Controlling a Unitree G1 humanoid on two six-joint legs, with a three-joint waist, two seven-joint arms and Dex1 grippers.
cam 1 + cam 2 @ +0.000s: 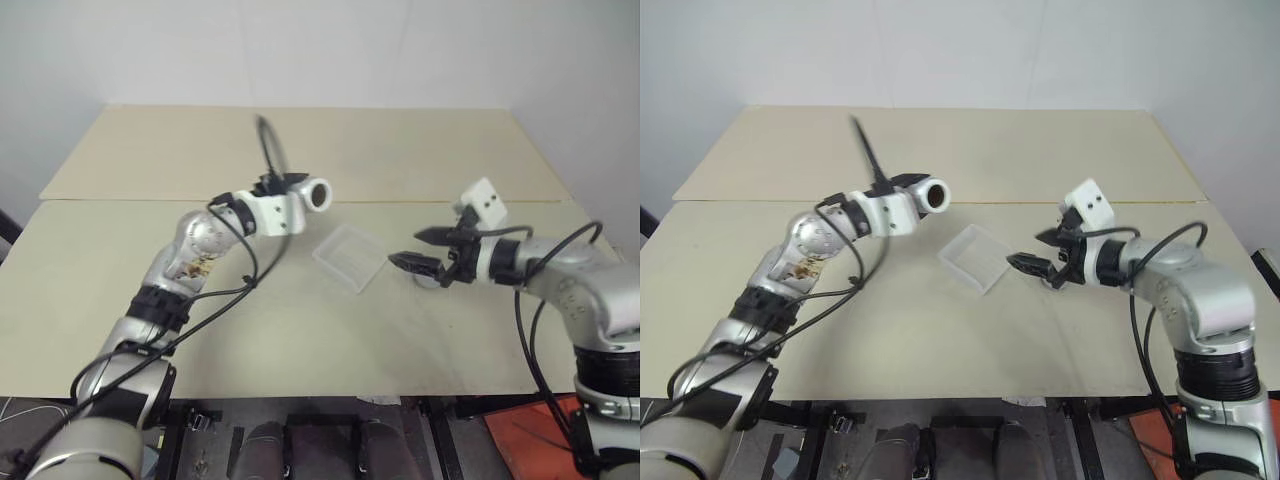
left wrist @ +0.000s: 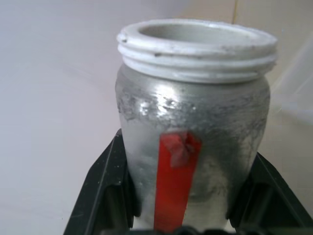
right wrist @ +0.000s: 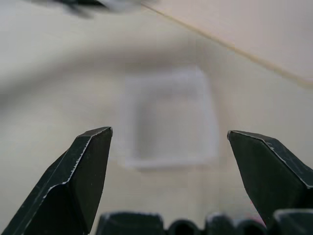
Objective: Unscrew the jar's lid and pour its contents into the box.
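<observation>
I have the jar (image 2: pixel 193 132) held tight in my left gripper (image 1: pixel 297 205), lifted above the table (image 1: pixel 300 330) and tipped on its side, so its open mouth points toward the box (image 1: pixel 349 257). The top is off — I can see the white screw rings around the mouth. My black fingers (image 2: pixel 105 196) press on both sides of the jar's lower body, by the red tape strip.

My right gripper (image 1: pixel 428 251) is raised just beside the box, fingers spread wide and holding nothing. Something small and round sits right under it; it may be the lid, but I cannot tell.

The jar looks hard and smooth, so I think it could slip if I squeeze too little. The box looks thin and very light — I guess it would slide at a bump. I would pour slowly over its middle.
</observation>
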